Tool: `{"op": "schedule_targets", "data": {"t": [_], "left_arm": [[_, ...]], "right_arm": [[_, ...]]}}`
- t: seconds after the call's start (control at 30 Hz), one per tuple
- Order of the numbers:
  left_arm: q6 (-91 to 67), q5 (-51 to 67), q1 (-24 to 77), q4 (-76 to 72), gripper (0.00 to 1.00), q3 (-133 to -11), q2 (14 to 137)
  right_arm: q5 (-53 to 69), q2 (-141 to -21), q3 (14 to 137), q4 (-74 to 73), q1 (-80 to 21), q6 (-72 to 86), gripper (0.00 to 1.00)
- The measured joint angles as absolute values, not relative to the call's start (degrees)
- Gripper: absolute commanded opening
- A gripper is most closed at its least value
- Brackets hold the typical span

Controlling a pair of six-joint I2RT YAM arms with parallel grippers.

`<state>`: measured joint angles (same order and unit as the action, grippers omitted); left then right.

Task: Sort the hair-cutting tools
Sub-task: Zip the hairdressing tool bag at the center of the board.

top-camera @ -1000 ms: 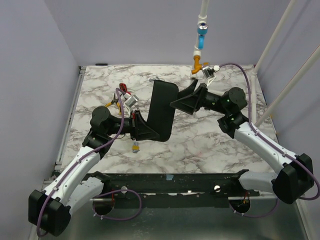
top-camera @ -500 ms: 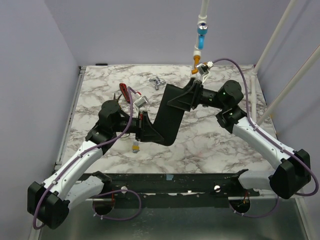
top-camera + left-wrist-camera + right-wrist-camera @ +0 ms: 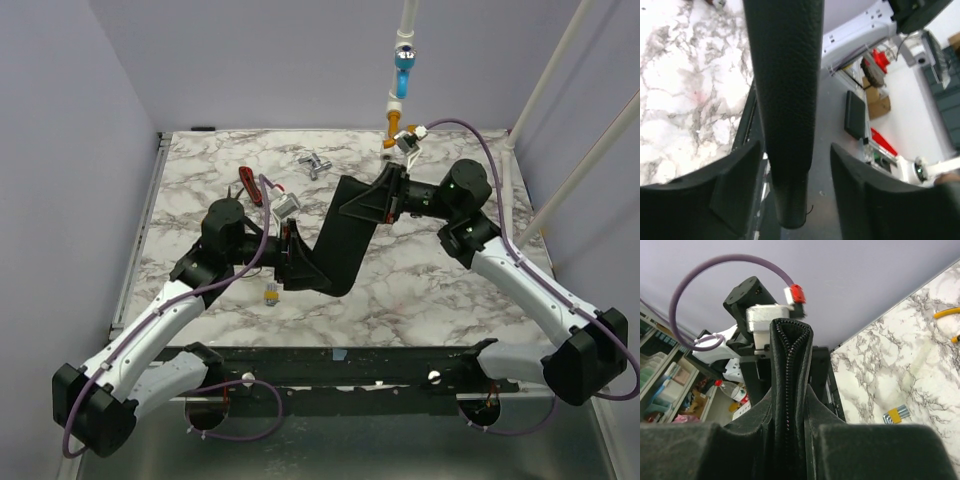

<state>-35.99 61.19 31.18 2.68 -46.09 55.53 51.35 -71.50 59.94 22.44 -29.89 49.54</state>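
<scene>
From the top camera I see a black pouch [image 3: 338, 235] lifted above the marble table [image 3: 420, 300], hanging between my two arms. The right gripper [image 3: 378, 198] is at its far upper end and the left gripper [image 3: 290, 258] at its near lower end. On the far part of the table, well apart from the pouch, lies something small and silver. I take it for a metal fitting [image 3: 313, 163], but it is too small to be sure. The red-handled tool [image 3: 248, 184] lies to the left of it, and a small yellow and silver piece [image 3: 270, 293] lies nearer, just beside the left arm. The comb I do not find anywhere. It may be inside the pouch or under an arm; I cannot tell.

In the left wrist view the pouch edge runs between the fingers [image 3: 735, 190], and a gap shows on the right side. So this claw stands loose around the pouch and does not pinch it.

In the right wrist view both fingers [image 3: 850, 450] press on the zipper edge of the pouch, so this claw is narrow and holds it. The yellow handles [image 3: 947, 314] are cut off by the frame.

My judgement is that the sorting has hardly begun. The scissors are not put away, and the right wrist view shows the mouth of the pouch.
</scene>
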Motion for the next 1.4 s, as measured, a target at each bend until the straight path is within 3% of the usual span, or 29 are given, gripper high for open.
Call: {"op": "schedule_targets", "data": {"t": [0.03, 0.27, 0.63, 0.87, 1.1, 1.4], "left_arm": [[-35.94, 60.27, 31.07, 2.46, 0.98, -46.00, 55.22], [-41.74, 48.05, 27.77, -9.72, 0.99, -35.38, 41.67], [-50.54, 22.72, 28.45, -29.89, 0.99, -17.87, 29.69], [-52.36, 17.04, 32.58, -46.68, 0.95, -15.38, 37.26], [-53.47, 9.45, 38.48, -73.58, 0.85, -15.31, 56.21], [-47.11, 3.29, 45.23, -82.32, 0.81, -21.10, 63.59]], "right_arm": [[50.65, -71.09, 59.59, 22.28, -29.91, 49.45, 0.01], [41.95, -69.80, 58.11, 26.70, -30.00, 51.57, 0.01], [18.70, -75.48, 48.56, 55.46, -30.87, 65.32, 0.01], [5.63, -76.88, 41.10, 71.26, -36.38, 70.06, 0.01], [-1.89, -77.95, 37.12, 80.07, -40.51, 75.50, 0.01], [-9.37, -76.95, 34.39, 82.52, -43.27, 78.63, 0.01]]}}
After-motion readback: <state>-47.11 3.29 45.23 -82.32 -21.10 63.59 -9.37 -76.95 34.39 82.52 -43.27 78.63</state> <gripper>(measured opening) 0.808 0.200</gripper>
